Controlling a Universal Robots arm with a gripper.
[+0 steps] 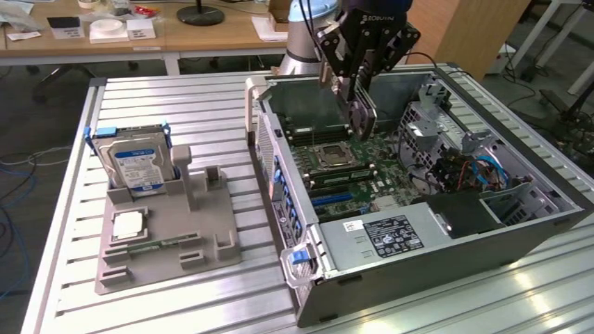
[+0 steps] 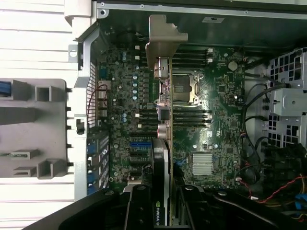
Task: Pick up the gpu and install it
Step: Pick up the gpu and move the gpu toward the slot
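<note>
Wrist view: gpu (image 2: 164, 96) between jaws

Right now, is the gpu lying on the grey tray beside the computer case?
No, the gripper holds the gpu over the motherboard of the open case.

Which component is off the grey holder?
The gpu, in the gripper above the motherboard; the hard drive and memory stick sit in the holder.

Gpu (image 1: 360, 115): thin card, silver end bracket; held on edge, aloft over motherboard (image 1: 371, 158) inside open case (image 1: 464, 240).
</note>
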